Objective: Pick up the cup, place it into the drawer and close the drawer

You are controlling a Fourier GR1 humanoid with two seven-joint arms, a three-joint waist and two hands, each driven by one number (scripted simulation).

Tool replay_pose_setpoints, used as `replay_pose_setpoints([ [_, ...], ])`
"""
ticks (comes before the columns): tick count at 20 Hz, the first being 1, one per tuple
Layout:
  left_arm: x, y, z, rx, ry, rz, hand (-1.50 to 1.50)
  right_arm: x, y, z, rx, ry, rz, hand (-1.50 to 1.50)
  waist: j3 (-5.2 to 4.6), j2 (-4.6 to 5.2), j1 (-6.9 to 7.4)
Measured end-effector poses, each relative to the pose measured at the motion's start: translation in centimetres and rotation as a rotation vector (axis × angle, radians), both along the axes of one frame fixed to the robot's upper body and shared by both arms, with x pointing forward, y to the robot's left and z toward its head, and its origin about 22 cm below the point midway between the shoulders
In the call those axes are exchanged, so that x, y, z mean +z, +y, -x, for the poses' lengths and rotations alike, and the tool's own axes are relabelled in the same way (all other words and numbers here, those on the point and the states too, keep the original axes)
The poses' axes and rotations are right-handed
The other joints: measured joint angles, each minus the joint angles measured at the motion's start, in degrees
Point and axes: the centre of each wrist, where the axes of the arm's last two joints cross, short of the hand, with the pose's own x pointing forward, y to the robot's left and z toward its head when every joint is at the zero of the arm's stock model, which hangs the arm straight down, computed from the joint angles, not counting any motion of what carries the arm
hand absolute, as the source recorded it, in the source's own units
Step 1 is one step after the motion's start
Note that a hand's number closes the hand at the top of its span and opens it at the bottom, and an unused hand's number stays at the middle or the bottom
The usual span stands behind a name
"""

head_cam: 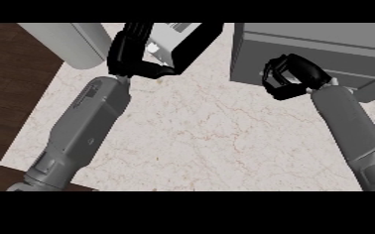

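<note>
The grey drawer cabinet [307,49] stands at the back right, and its front looks flush. My right hand [293,77] is against that front's lower edge with its fingers curled; no cup shows inside them. My left hand [130,49] is at the back centre, fingers straight along the left side of a grey-and-black boxy object [179,37], with the thumb [157,72] stuck out under its lower corner. I cannot make out a cup anywhere.
A large pale grey cylinder [70,42] lies at the back left, over the counter's edge. The marble counter top [205,134] spreads between my forearms. Dark wood floor [18,79] shows past the left edge.
</note>
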Motion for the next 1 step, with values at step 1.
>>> replay_pose_setpoints([
  [1,-0.13,0.04,0.08,-0.003,0.002,0.002,-1.5,0.05,-0.14,0.04,0.001,0.004,-0.008,1.5,0.03,0.05,0.12],
])
